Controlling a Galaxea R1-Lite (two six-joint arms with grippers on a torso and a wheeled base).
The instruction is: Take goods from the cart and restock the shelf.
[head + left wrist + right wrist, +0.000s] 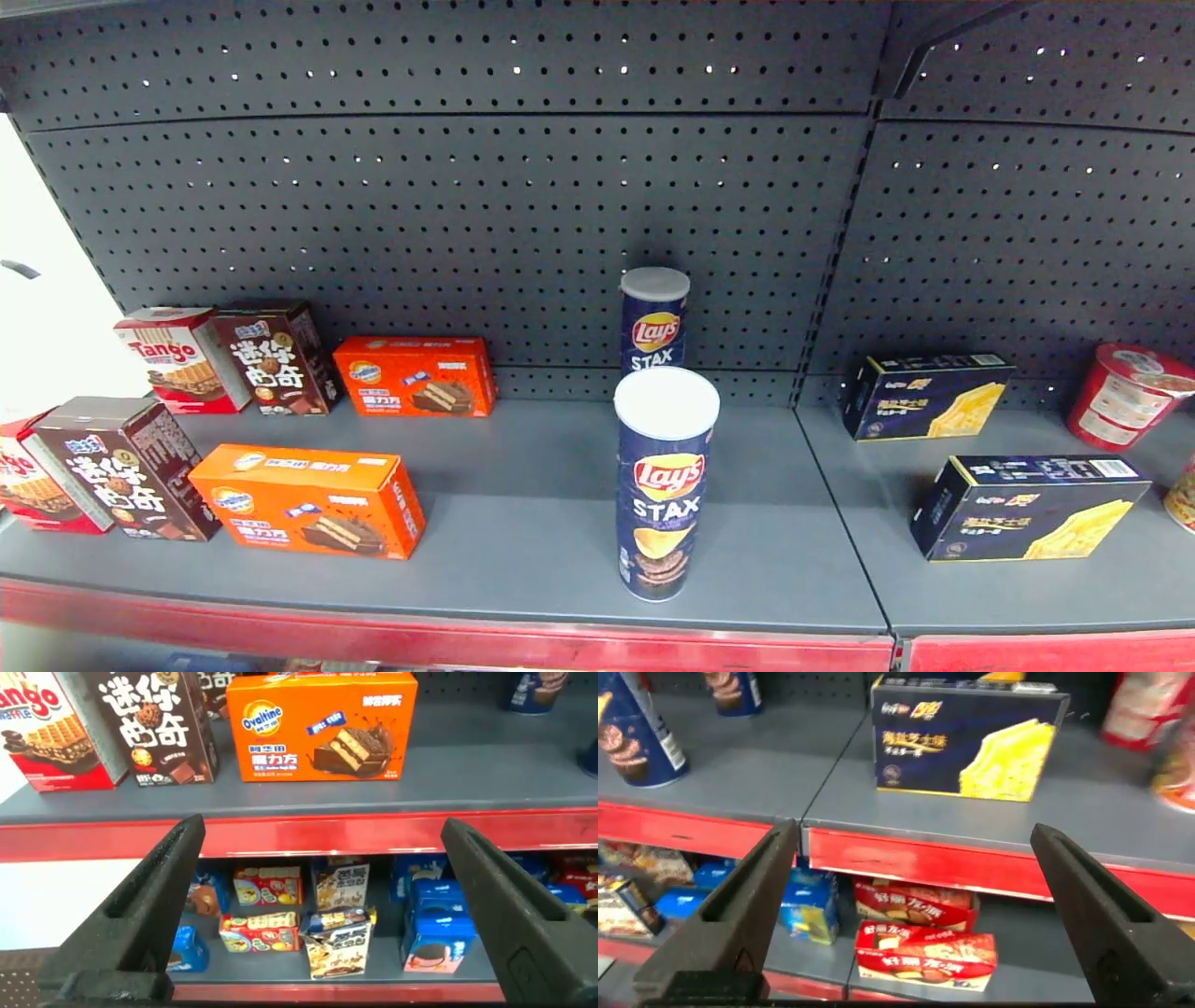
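The left gripper [322, 831] is spread wide: its two black fingers [159, 905] stand far apart with nothing gripped between them. Through the gap the left wrist view shows the red front edge [318, 835] of the grey metal shelf [523, 523] and small packaged goods [327, 924] on the level below. The nearest item on the shelf, an orange cardboard box [322, 728], stands upright beyond the fingertips, set back from the front edge and apart from both fingers. Beside it stand a brown cardboard box [149, 723] and a red and white wafer box [47, 728]. The right gripper [915, 831] is likewise wide open, its black fingers [738, 915] holding nothing. Beyond its fingertips a dark blue and yellow cardboard box [966, 737] rests on the shelf near the front edge, clear of the fingers. In the head view, a tall dark blue chip can with a white lid [665, 485] stands upright near the front of the shelf at centre. A second chip can [653, 322] stands upright directly behind it against the perforated back panel [467, 205]. A red noodle cup [1125, 397] stands upright at the far right.
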